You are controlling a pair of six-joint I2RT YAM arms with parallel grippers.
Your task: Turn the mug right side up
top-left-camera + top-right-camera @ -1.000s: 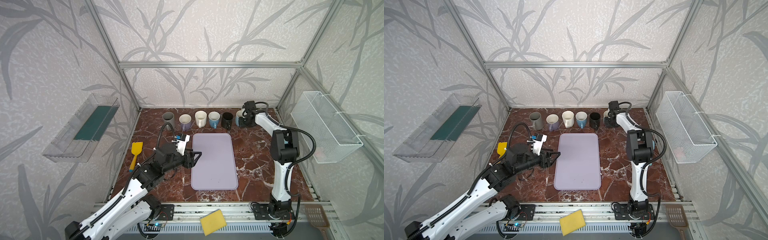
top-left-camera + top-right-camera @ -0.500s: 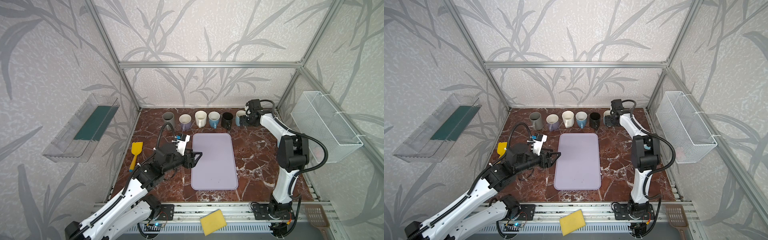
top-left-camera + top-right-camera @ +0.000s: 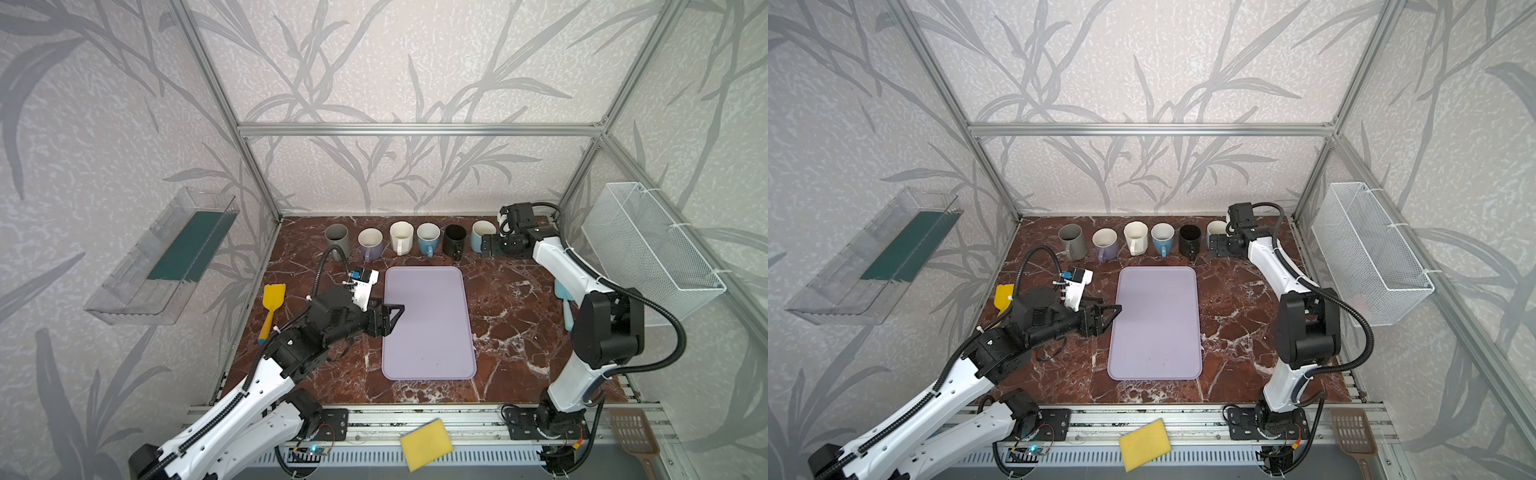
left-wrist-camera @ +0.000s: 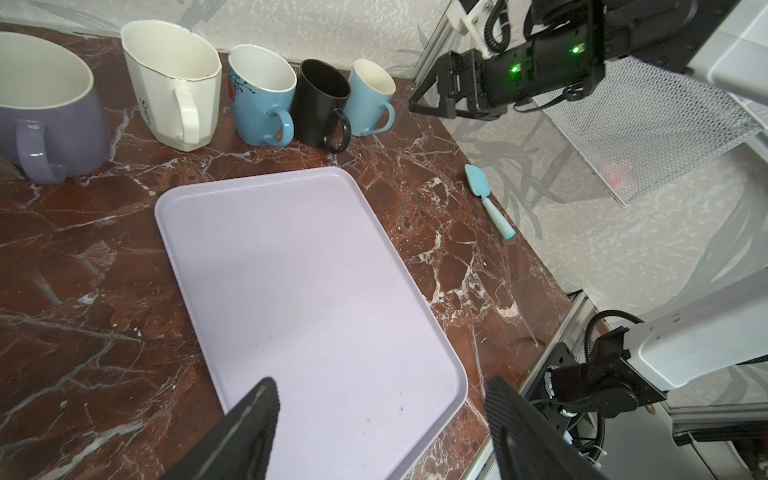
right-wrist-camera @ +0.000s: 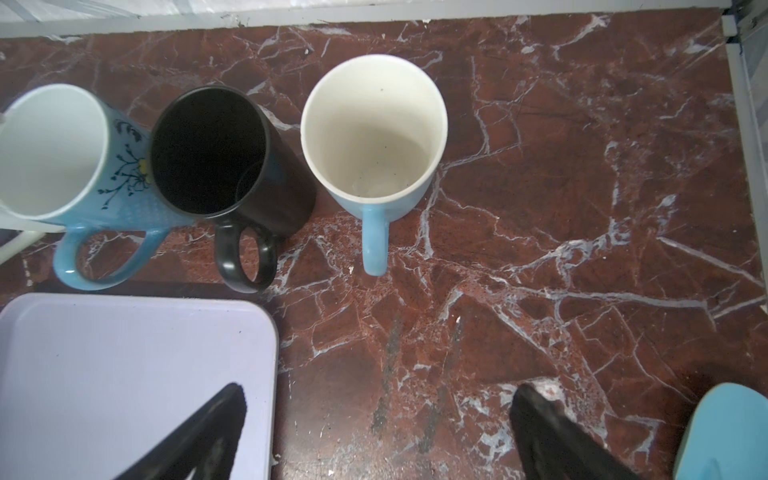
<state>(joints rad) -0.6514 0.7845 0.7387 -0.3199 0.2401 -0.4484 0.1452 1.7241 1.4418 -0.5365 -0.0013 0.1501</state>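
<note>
Several mugs stand in a row at the back of the table, all mouth up. The light-blue mug (image 3: 482,235) (image 3: 1216,230) (image 5: 374,137) (image 4: 370,97) is at the right end, upright, handle toward the front. My right gripper (image 3: 488,246) (image 3: 1217,247) (image 5: 376,390) hangs open just in front of it, apart from it, with nothing between its fingers. My left gripper (image 3: 395,318) (image 3: 1113,313) (image 4: 382,386) is open and empty over the left edge of the lilac tray (image 3: 428,340) (image 3: 1156,332) (image 4: 311,270).
Left of the light-blue mug stand a black mug (image 3: 454,239), a patterned blue mug (image 3: 428,237), a white mug (image 3: 401,237), a purple mug (image 3: 370,243) and a grey mug (image 3: 337,239). A yellow spatula (image 3: 272,307) lies left, a blue spatula (image 3: 563,297) right. A wire basket (image 3: 648,245) hangs on the right wall.
My right gripper has opened wide and let go of the light-blue mug, which now stands alone. My left gripper's jaws have spread a little wider; that arm has stayed put.
</note>
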